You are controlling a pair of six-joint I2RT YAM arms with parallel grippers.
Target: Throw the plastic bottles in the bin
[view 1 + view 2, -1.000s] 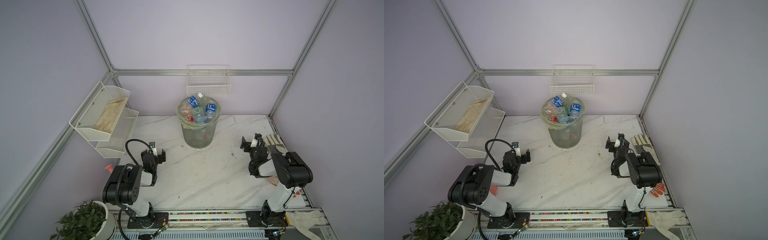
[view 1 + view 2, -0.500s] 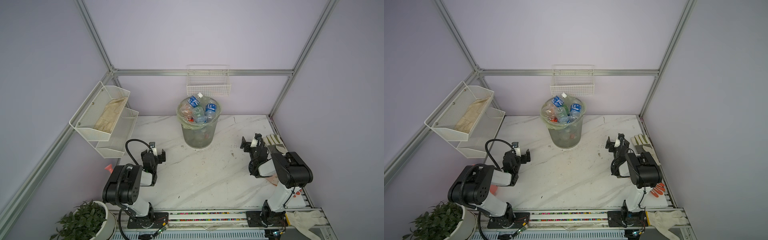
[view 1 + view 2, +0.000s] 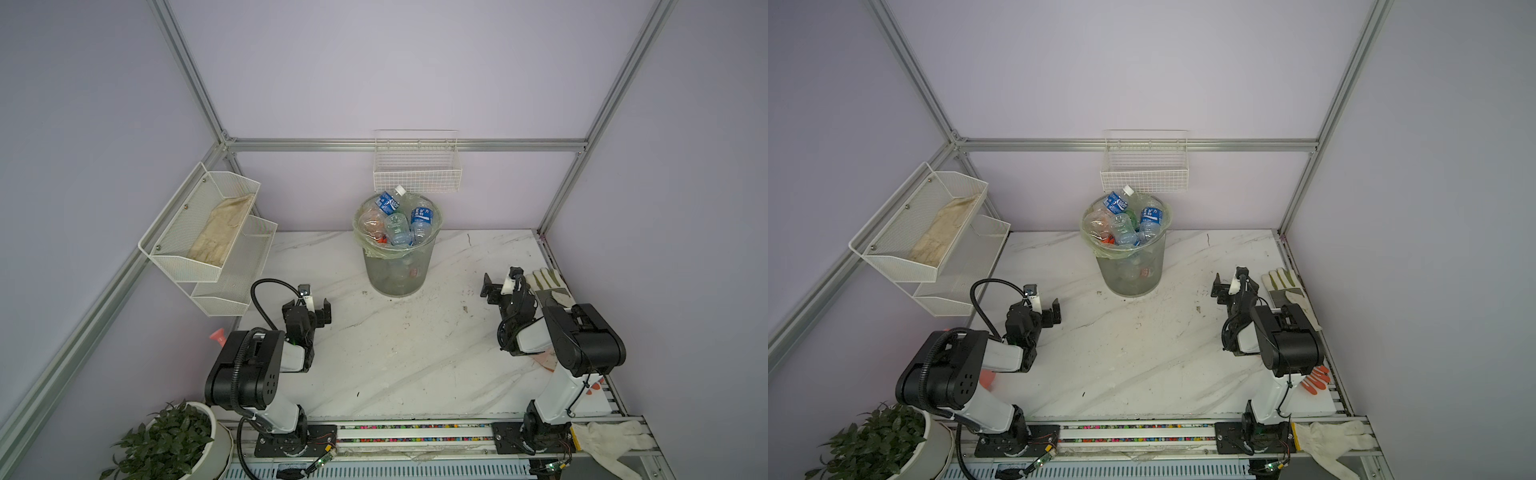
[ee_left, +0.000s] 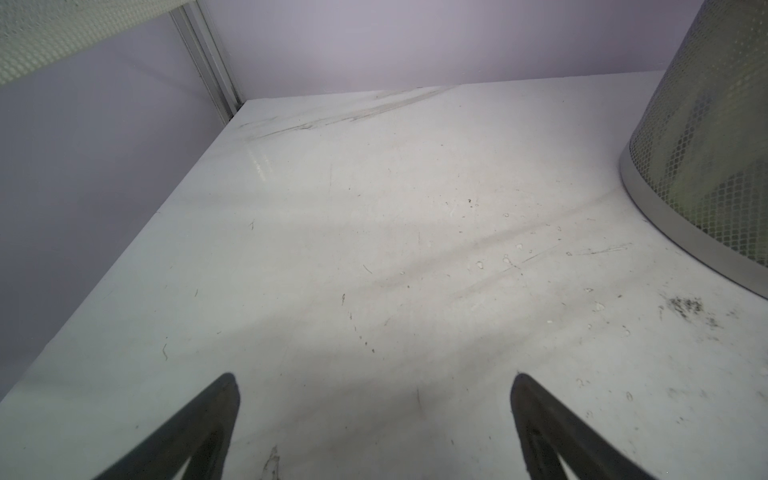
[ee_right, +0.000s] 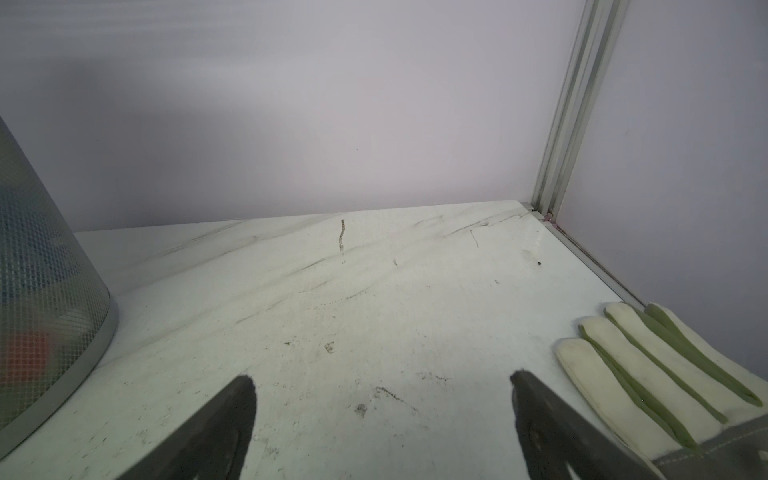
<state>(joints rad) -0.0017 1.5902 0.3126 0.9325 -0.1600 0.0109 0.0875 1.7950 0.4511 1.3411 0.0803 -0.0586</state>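
1. Grey mesh bin (image 3: 397, 276) at twelve o'clock, with a pale green liner.
2. Clear plastic bottles (image 3: 420, 220) with blue and orange labels.
3. White table (image 3: 395, 353) with grey marble veins.
4. Cream glove (image 3: 544, 281) at three o'clock, striped green.

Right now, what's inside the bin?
The bin holds a pale green liner bag and plastic bottles heaped to its rim, blue-labelled ones on top. Lower bottles show only dimly through the mesh.

- In both top views the light is even and overhead, the walls are dim, and the frame posts bow toward the picture edges.
- Left wrist view: soft banded shadows cross the desk (image 4: 374, 249), with faint glare near its far left corner.
- Right wrist view: the right tool (image 5: 381, 376) and the bin (image 5: 41, 270) are out of focus.
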